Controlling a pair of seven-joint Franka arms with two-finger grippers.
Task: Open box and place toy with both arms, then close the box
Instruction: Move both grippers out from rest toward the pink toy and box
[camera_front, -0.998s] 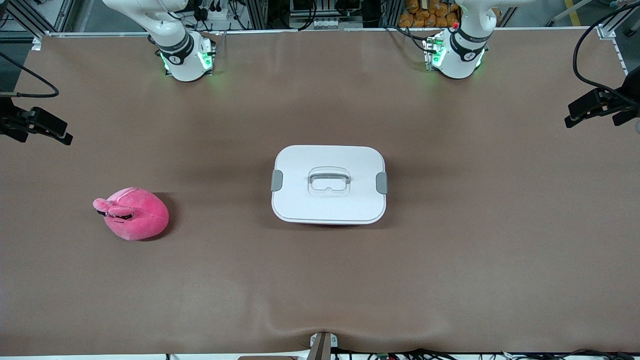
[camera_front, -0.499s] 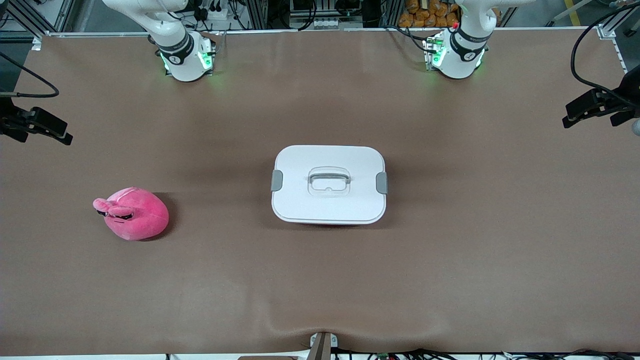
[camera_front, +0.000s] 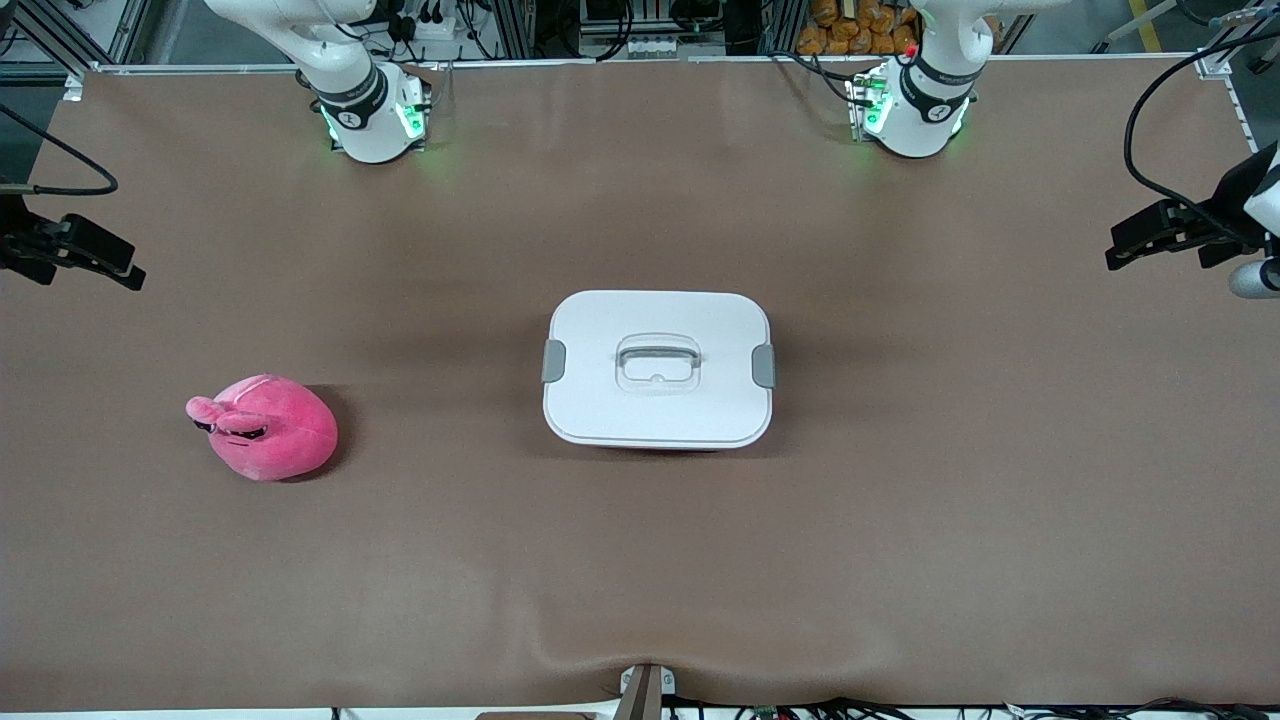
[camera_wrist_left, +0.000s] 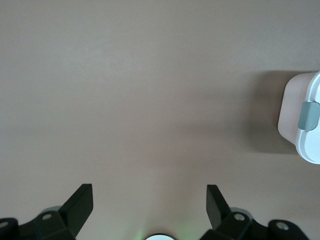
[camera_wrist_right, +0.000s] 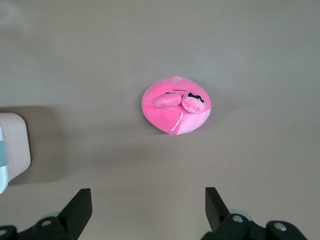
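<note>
**A:** Start with the biggest thing; what's in front of us?

**B:** The counter (camera_front: 640, 560), brown cloth, flat but for a slight ripple at the edge nearest the front camera; on it, mid-counter, the box (camera_front: 658, 368), lid (camera_front: 600, 400) on, both grey side clips (camera_front: 553, 361) down; the body under the lid shows pale pink in my left wrist view (camera_wrist_left: 290, 117). Hard plastic, I judge; stiff, smooth, likely slippery on flat faces, probably light if it holds nothing.

**A:** Where would you take it?

**B:** Not the faces; the clips first, one per arm, since each faces an arm's end of the counter; then the recessed handle (camera_front: 657, 357) in the lid's middle, a bar my fingers could close around.

**A:** And the toy?

**B:** The toy (camera_front: 263, 427) sits on the counter toward my right arm's end, well apart from the box and a little nearer the front camera; plush, soft, light by the look; it should squash under a pinch, not slip; I'd take it across the round body, not the small ears (camera_wrist_right: 180, 101).

**A:** Your tools?

**B:** Left tool (camera_front: 1150, 235) over the counter's edge at my left arm's end, fingers (camera_wrist_left: 80, 205) spread wide, nothing between them; right tool (camera_front: 90, 260) over the edge at my right arm's end, fingers (camera_wrist_right: 80, 207) likewise apart, holding nothing, the toy in its wrist view.
</note>
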